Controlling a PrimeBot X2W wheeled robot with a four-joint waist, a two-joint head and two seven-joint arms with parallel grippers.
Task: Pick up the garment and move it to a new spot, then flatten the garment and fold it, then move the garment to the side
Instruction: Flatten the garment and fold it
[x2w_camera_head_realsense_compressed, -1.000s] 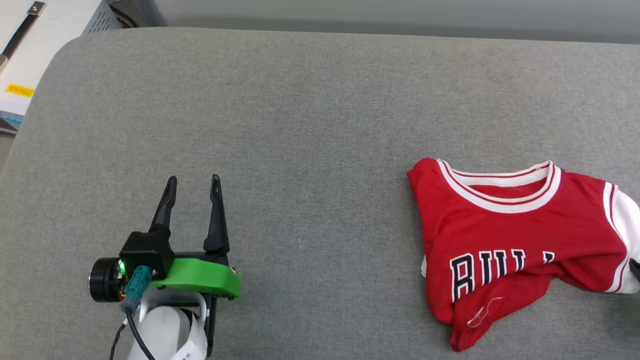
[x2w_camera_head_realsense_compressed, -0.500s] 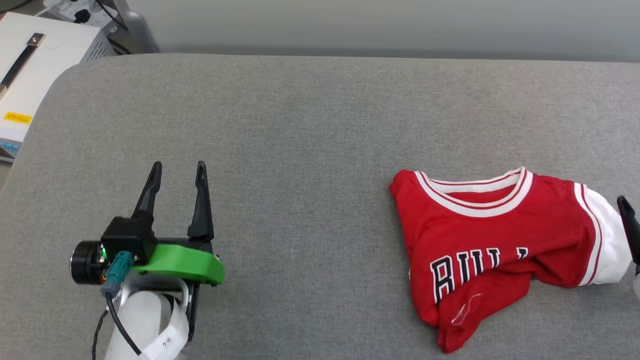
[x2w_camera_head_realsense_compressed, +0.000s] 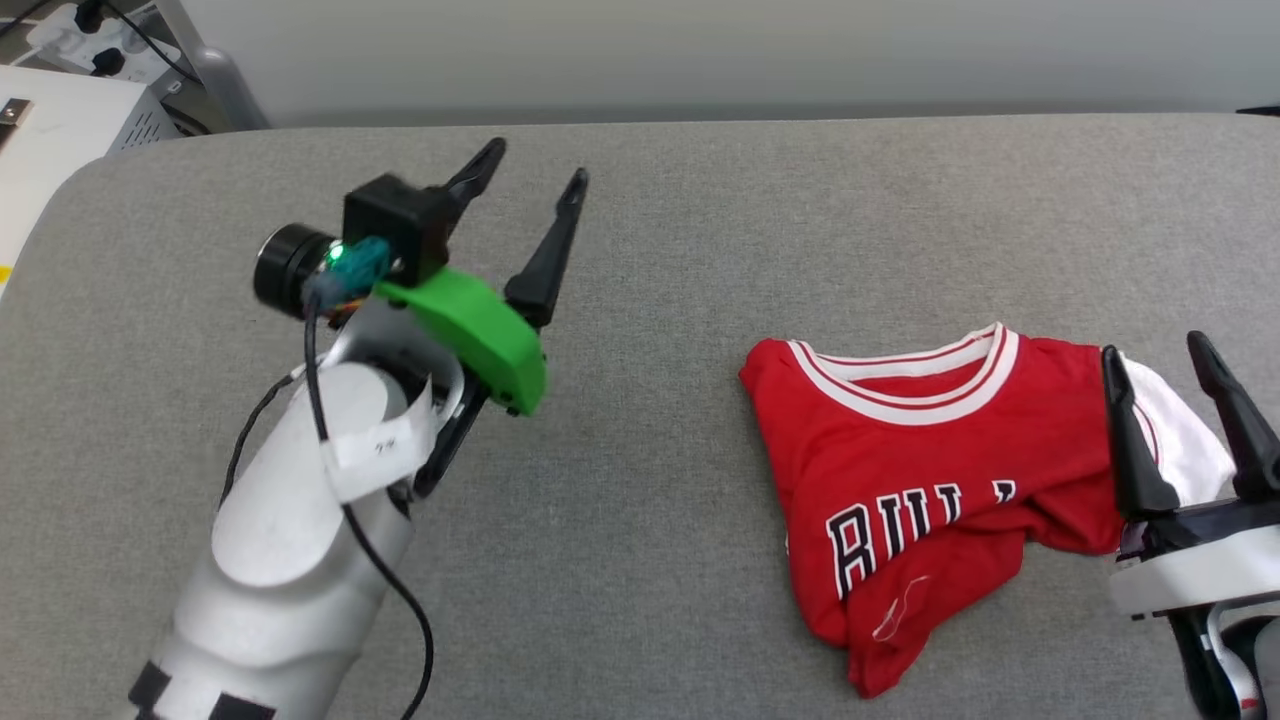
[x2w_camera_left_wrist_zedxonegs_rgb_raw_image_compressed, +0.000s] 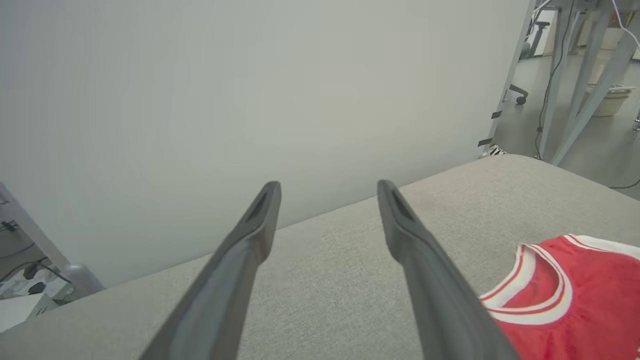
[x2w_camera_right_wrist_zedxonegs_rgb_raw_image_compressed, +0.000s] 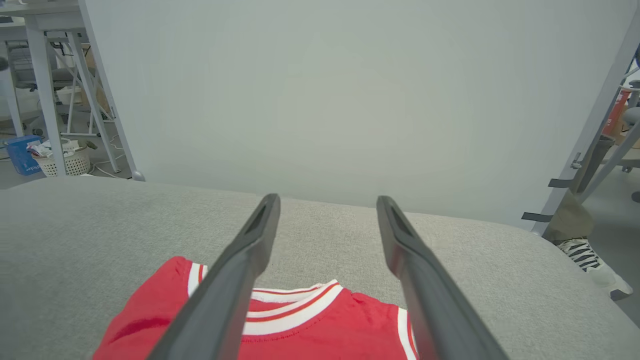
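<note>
As the left gripper (x2w_camera_head_realsense_compressed: 537, 162) is swung up toward mid-frame, the right gripper (x2w_camera_head_realsense_compressed: 1152, 345) is brought in over the garment (x2w_camera_head_realsense_compressed: 900, 450) at lower right. Both sets of fingers (x2w_camera_head_realsense_compressed: 1128, 440) are spread wide and empty, so a pickup is judged near.

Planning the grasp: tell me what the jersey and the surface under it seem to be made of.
Red jersey: soft, thin knit fabric, matte; it lies limp in folds and wrinkles, and the lettering looks printed or sewn on, which one I cannot tell.
Grey surface: woven upholstery-like cloth, matte, with a fine flecked weave; its rounded corners suggest padding underneath.
</note>
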